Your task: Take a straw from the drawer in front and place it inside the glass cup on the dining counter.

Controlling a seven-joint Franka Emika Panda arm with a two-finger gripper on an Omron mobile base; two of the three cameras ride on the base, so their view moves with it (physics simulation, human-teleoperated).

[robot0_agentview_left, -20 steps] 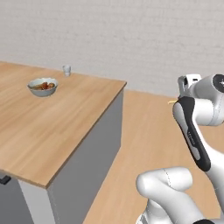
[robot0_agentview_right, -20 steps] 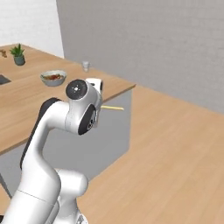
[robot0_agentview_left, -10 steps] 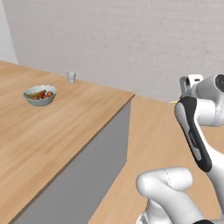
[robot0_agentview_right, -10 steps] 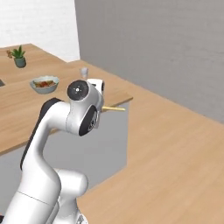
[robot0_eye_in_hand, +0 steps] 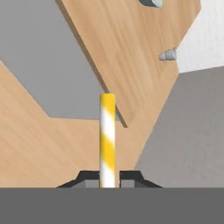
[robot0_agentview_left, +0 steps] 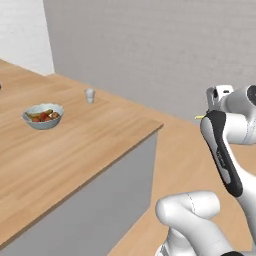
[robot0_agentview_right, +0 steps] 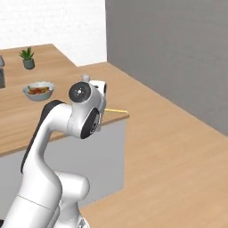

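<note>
Fingers (robot0_eye_in_hand: 89,178) of your gripper (robot0_eye_in_hand: 108,180) pinch one straw (robot0_eye_in_hand: 107,135). One fruit bowl (robot0_agentview_left: 43,115) holds fruit; one glass cup (robot0_agentview_left: 89,95) stands apart from it on the dining counter (robot0_agentview_left: 100,135).

Illumination is bright, even and diffuse in all three views; no single source can be identified. No glare or hot spots observed. Shading is soft: the grey side of the dining counter (robot0_agentview_left: 107,200) reads darker than its wooden top, and the rear wall at 12 o'clock is a flat mid-grey. Cast shadows are faint. Rendering is slightly soft throughout, with coarse, blocky edges. No edge distortion or motion blur noted.
</note>
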